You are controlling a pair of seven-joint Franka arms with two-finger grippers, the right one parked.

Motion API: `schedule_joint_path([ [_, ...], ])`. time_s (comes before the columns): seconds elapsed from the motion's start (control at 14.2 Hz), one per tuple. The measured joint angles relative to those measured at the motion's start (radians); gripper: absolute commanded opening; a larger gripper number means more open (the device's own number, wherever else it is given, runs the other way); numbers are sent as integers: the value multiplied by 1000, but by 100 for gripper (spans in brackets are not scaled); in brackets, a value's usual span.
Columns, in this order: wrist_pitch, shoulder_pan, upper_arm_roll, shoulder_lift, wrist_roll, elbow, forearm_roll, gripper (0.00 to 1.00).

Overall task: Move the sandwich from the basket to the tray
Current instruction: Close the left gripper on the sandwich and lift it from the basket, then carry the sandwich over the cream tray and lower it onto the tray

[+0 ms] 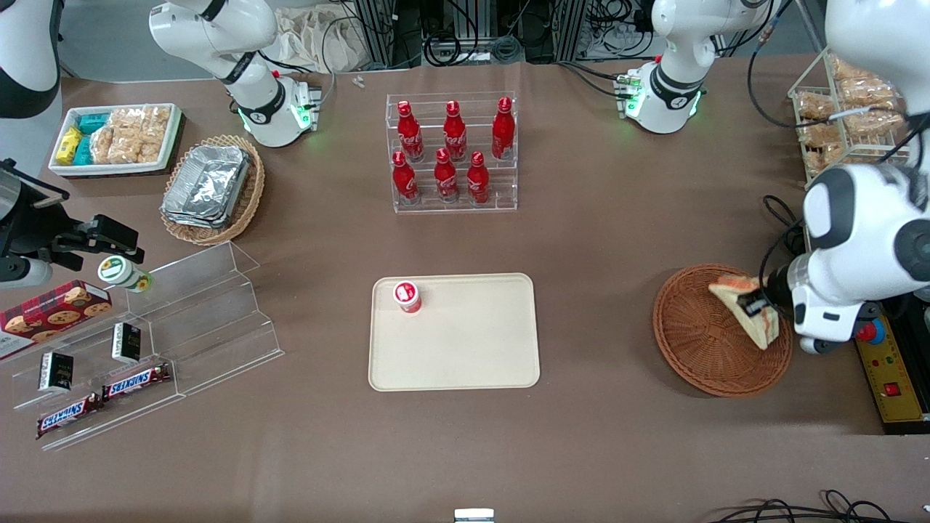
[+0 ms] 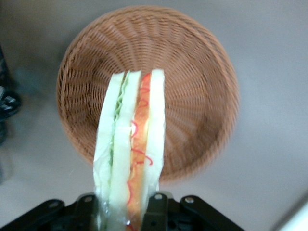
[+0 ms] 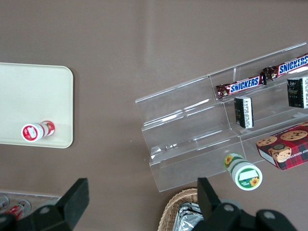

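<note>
Front view, from the parked arm's end of the table: a clear stepped display [image 1: 182,319] carries Snickers bars [image 1: 102,396] and small dark packets, with a box of cookies [image 1: 51,309] and a green-lidded cup [image 1: 120,272] beside it. Farther from the camera sit a white bin of snack packets [image 1: 112,138] and an oval wicker basket of foil containers [image 1: 214,189]. At mid-table a rack of red bottles [image 1: 452,152] stands farther from the camera than the tray [image 1: 472,349], which holds a small red-and-white cup [image 1: 407,296] in one corner. Toward the working arm's end lies the basket [image 1: 697,341]. Above it the gripper [image 1: 755,303] is clamped on the sandwich [image 1: 741,298], which hangs clear of the weave. In the left wrist view the sandwich [image 2: 130,144] stands edge-on between the fingers [image 2: 156,211], showing green and orange-red layers, with the basket [image 2: 192,57] below it.
</note>
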Motion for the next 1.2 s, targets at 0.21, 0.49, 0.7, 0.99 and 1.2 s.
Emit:
schedule_joint_path([
  [0.21,-83,-5,-161,-12,65,73,-2,0],
  [0.49,78,-102,-322,104,19,68,-3,0],
  [0.7,214,-209,-322,243,-25,86,7,0],
  [0.99,314,-306,-319,408,-139,180,110,0],
  [1.2,403,-349,-307,488,-246,205,244,36],
])
